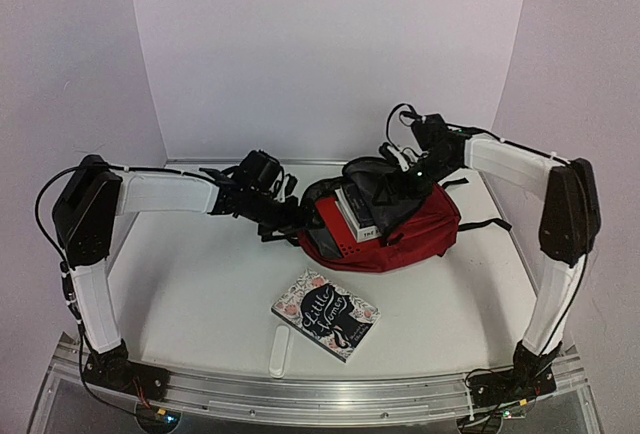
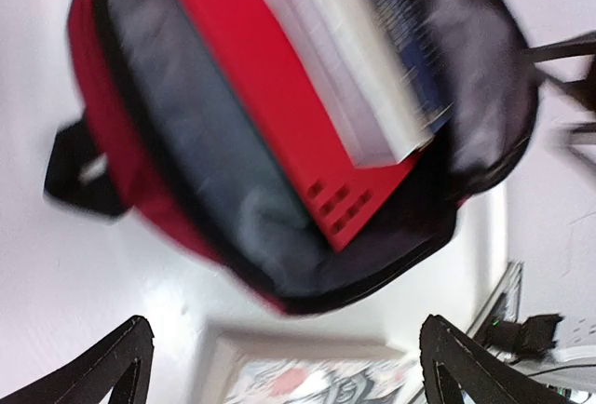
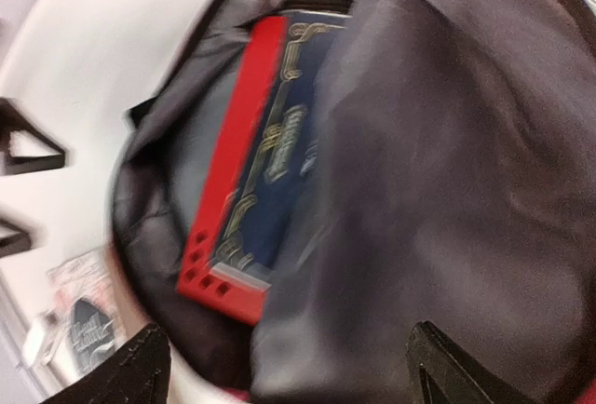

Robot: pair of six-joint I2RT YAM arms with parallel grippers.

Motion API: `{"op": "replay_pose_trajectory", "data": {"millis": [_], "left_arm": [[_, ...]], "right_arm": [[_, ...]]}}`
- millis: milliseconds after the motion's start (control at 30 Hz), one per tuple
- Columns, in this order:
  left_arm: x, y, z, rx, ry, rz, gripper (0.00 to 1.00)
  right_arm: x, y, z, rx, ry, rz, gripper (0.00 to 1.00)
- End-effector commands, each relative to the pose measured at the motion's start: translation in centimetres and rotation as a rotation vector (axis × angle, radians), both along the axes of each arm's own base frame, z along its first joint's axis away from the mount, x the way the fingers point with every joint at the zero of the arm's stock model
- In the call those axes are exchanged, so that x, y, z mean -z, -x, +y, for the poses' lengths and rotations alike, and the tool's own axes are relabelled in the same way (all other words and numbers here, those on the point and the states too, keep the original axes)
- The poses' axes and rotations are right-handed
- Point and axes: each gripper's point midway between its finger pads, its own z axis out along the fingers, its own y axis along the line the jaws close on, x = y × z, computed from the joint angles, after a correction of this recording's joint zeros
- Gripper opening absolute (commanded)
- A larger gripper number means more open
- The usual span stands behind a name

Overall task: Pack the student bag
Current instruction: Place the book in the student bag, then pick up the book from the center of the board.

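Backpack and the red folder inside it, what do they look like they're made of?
Backpack: soft woven fabric, probably nylon or polyester, dark red and matte; it slumps and creases. Its grey lining looks thinner, faintly sheeny. Red folder: likely rigid plastic, smooth; flat straight edges and punched square holes at one corner.

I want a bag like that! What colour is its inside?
Grey. The lining of the bag shows best in the right wrist view.
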Motion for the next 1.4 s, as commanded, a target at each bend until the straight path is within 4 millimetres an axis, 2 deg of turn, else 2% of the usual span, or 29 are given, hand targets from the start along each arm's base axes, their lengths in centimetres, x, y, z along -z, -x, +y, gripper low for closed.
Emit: {"op": "replay_pose_trajectory", "data": {"millis": [0, 67, 133, 267, 400, 567, 767, 867, 1000, 1167, 1267, 1367], "left_arm": [[0.5, 3.1, 1.6, 0.060, -0.002, 0.026, 1.00], [1.4, 4.0, 2.0, 0.070, 0.002, 0.048, 1.00], [2.2, 4.9, 1.9, 0.086, 0.013, 0.070, 1.00], [3.7, 6.2, 1.7, 0.093, 0.002, 0.096, 0.98], [4.8, 7.4, 1.5, 0.087, -0.016, 0.111, 0.96], [5.8, 8.2, 1.4, 0.073, -0.030, 0.124, 0.94], [6.3, 8.5, 0.0, 0.107, -0.018, 0.116, 0.90], [6.8, 8.7, -0.9, 0.124, -0.001, 0.126, 0.86], [7.0, 8.6, -1.5, 0.131, 0.009, 0.130, 0.83], [7.0, 8.5, -1.3, 0.117, -0.001, 0.126, 0.82], [7.0, 8.3, -0.9, 0.098, -0.009, 0.118, 0.82], [6.9, 8.2, -0.6, 0.080, -0.016, 0.110, 0.82]], "right_arm": [[-3.4, 8.2, 0.0, -0.114, -0.156, 0.102, 0.89], [-2.3, 11.4, 0.3, -0.147, -0.208, 0.192, 0.89], [-0.5, 14.4, 0.4, -0.183, -0.235, 0.287, 0.89], [2.8, 19.0, 1.0, -0.271, -0.231, 0.404, 0.86], [5.2, 22.2, 2.7, -0.375, -0.176, 0.447, 0.85], [8.9, 24.7, 3.9, -0.423, -0.130, 0.570, 0.78], [12.2, 25.3, 3.8, -0.417, -0.073, 0.616, 0.72], [13.8, 24.5, 3.5, -0.386, -0.020, 0.597, 0.67], [14.4, 23.5, 2.7, -0.350, 0.048, 0.546, 0.66], [13.1, 21.7, 1.8, -0.304, 0.108, 0.419, 0.77], [12.3, 21.0, 1.9, -0.271, 0.113, 0.404, 0.77], [11.1, 21.4, 2.0, -0.291, 0.095, 0.414, 0.79]]}}
